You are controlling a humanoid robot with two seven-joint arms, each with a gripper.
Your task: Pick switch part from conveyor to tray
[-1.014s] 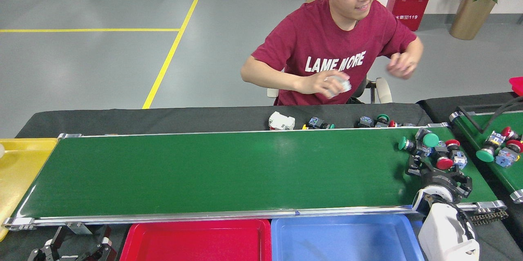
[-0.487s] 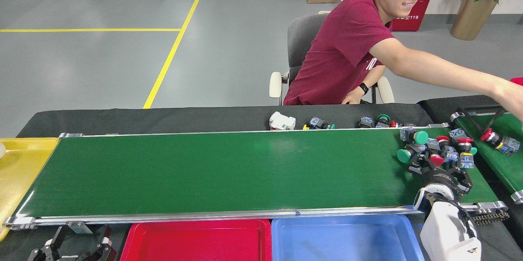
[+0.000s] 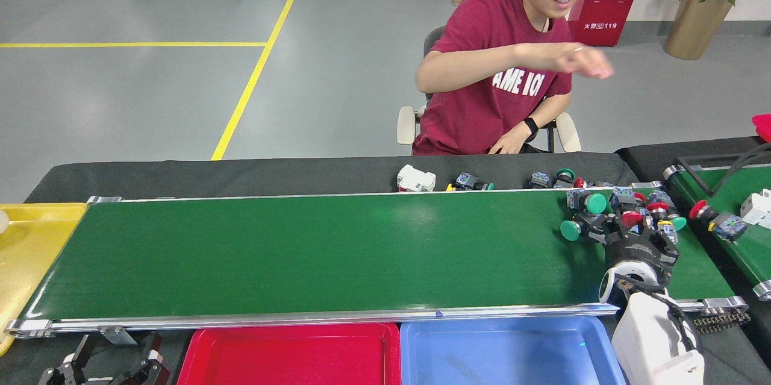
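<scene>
The switch parts (image 3: 620, 216), a cluster of small grey-and-blue push-button bodies with round green and red caps, lie at the right end of the long dark-green conveyor (image 3: 331, 252) with its silver aluminium frame. The right gripper (image 3: 629, 229), black and multi-fingered, sits on top of this cluster, its fingers closed among the parts; I cannot tell whether it has hold of one. The left gripper (image 3: 102, 367) rests low at the bottom left, fingers apart and holding nothing. A red plastic tray (image 3: 289, 355) and a blue plastic tray (image 3: 512, 355) lie side by side just beside the belt's near edge. A person in a maroon T-shirt (image 3: 500, 78) sits behind the belt.
</scene>
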